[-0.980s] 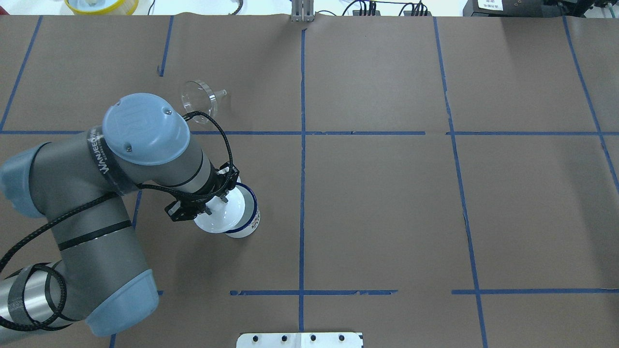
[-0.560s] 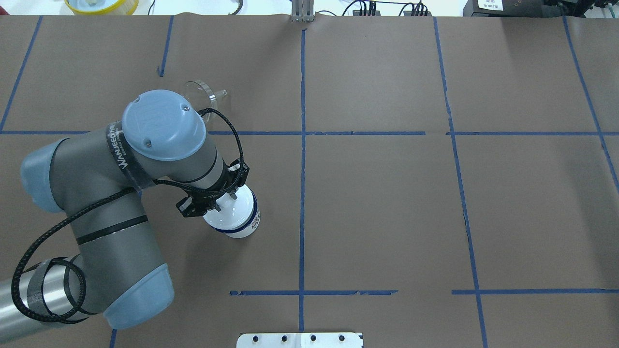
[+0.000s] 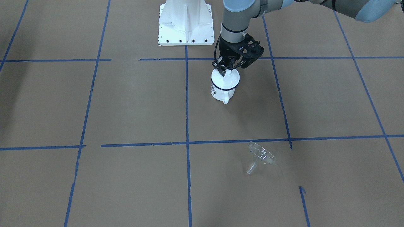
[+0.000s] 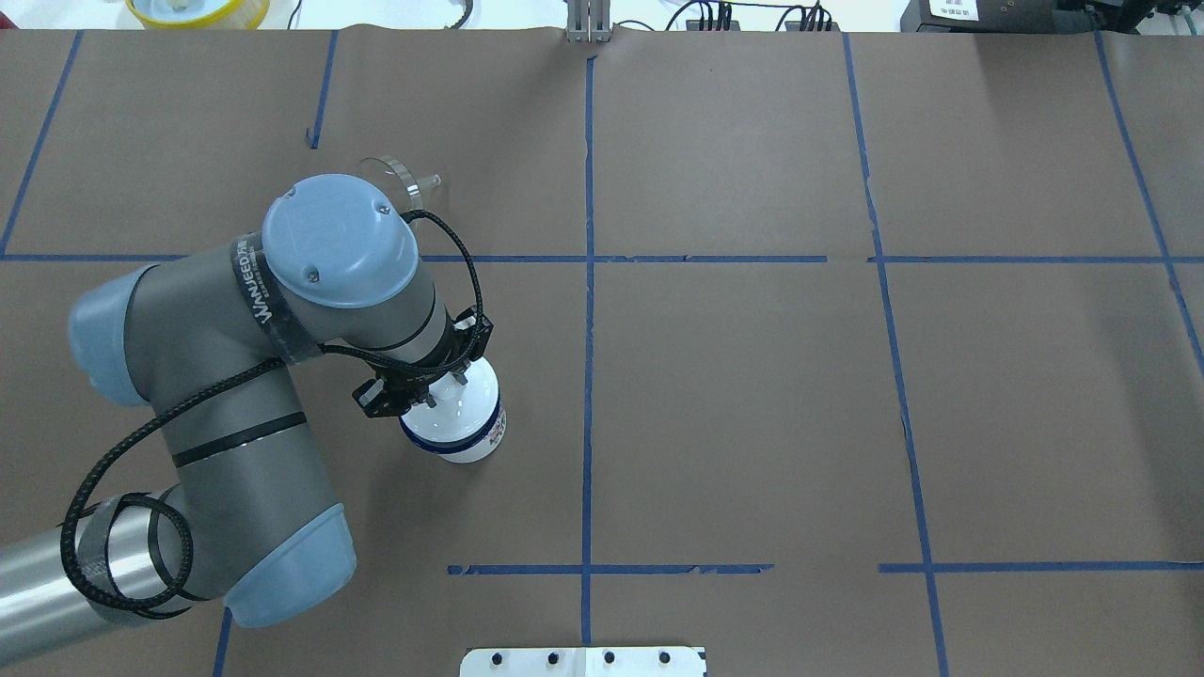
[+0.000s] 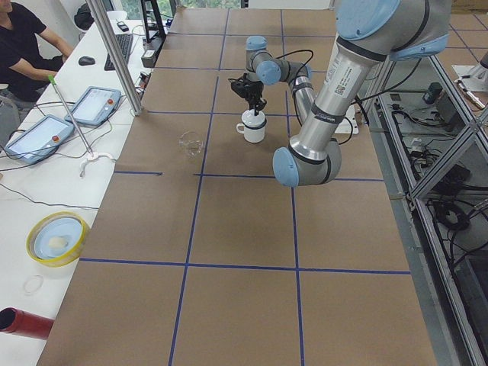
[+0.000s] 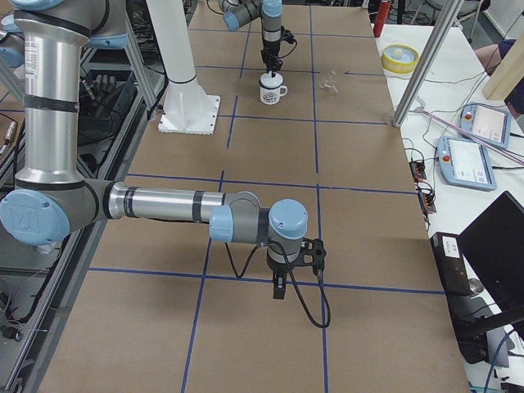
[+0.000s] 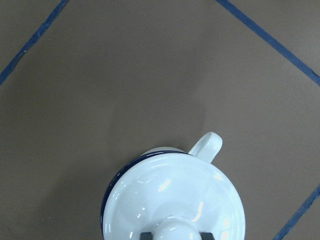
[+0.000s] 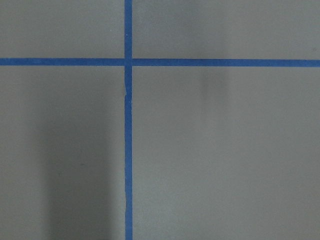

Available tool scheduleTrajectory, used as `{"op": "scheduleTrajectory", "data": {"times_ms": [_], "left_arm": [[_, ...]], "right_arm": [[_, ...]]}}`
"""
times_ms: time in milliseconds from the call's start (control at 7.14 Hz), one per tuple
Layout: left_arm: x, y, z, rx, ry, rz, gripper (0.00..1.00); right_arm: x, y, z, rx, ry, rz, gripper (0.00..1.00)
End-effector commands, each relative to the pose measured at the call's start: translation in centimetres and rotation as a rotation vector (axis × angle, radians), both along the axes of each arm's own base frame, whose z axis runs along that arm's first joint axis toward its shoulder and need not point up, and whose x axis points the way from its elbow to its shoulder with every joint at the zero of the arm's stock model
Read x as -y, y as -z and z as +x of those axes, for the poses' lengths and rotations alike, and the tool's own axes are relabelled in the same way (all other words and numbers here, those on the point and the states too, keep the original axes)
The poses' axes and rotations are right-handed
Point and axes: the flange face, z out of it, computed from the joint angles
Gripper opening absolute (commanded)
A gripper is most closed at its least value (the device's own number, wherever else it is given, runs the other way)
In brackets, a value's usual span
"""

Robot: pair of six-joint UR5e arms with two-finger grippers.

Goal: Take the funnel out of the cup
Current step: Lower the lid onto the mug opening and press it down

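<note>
The clear funnel (image 3: 260,156) lies on its side on the brown paper, apart from the cup; it also shows in the overhead view (image 4: 414,188), partly behind my left arm. The white cup (image 3: 222,90) with a dark blue rim stands upright, its handle (image 7: 206,144) towards the operators' side. A white knobbed lid (image 7: 172,195) covers the cup's mouth. My left gripper (image 3: 226,67) is directly above the cup, shut on the lid's knob. My right gripper (image 6: 278,286) hangs low over bare paper far from the cup; it is open.
The white robot base plate (image 3: 186,22) stands just behind the cup. A yellow bowl (image 4: 198,9) sits beyond the table's far edge. Blue tape lines (image 8: 128,120) cross the brown paper. A side bench with tablets (image 5: 34,137) and an operator runs along the far side.
My left arm has moved right with the lid, from tilted and offset at the cup's left to centred over it. The lid now covers the cup's mouth.
</note>
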Motion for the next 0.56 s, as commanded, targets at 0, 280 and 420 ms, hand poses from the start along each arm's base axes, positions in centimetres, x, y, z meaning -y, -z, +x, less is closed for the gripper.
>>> {"op": "scheduleTrajectory", "data": {"times_ms": [0, 280, 420], "left_arm": [[0.01, -0.08, -0.15, 0.001, 0.002, -0.001, 0.00], [-0.04, -0.38, -0.20, 0.004, 0.002, -0.005, 0.00], [-0.10, -0.18, -0.28, -0.001, 0.002, -0.005, 0.00]], "right_arm": [[0.00, 0.00, 0.00, 0.000, 0.000, 0.000, 1.00], [0.00, 0.00, 0.00, 0.000, 0.000, 0.000, 1.00], [-0.01, -0.07, 0.00, 0.000, 0.000, -0.002, 1.00]]}}
